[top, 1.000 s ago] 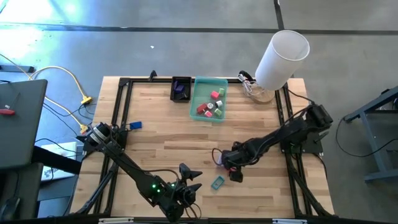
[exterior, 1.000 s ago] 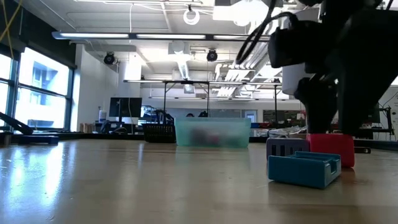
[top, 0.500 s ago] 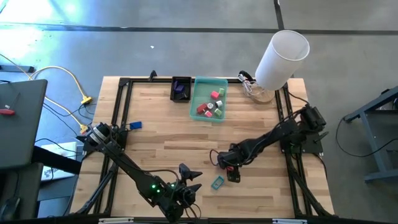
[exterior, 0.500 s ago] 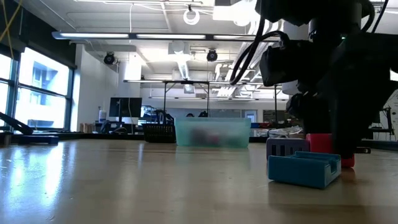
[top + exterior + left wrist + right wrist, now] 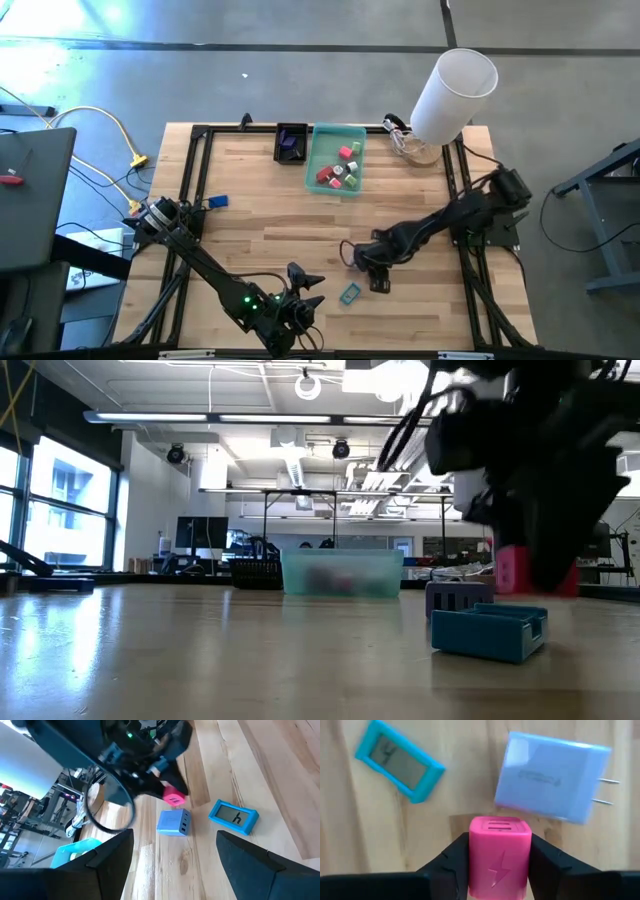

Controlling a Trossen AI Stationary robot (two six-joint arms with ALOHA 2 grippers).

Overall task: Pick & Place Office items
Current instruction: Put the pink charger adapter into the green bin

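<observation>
Right gripper (image 5: pixel 499 865) clamped on pink charger block (image 5: pixel 499 856), raised just clear of table (image 5: pixel 250 230); lavender plug adapter (image 5: pixel 552 776) and teal clock (image 5: pixel 400 766) lie near beneath; left gripper (image 5: pixel 172 865) waits at front edge, jaws apart.

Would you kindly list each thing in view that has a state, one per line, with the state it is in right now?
Pink charger: clamped between the right end effector's fingers, lifted off the table.
Right end effector: shut on the pink charger.
Left end effector: open, empty, near the table's front edge.
Lavender charger: lying flat on the table, prongs out.
Teal clock: lying flat, face up.
Green tray: holding several small items.
White cylinder: upright.
</observation>
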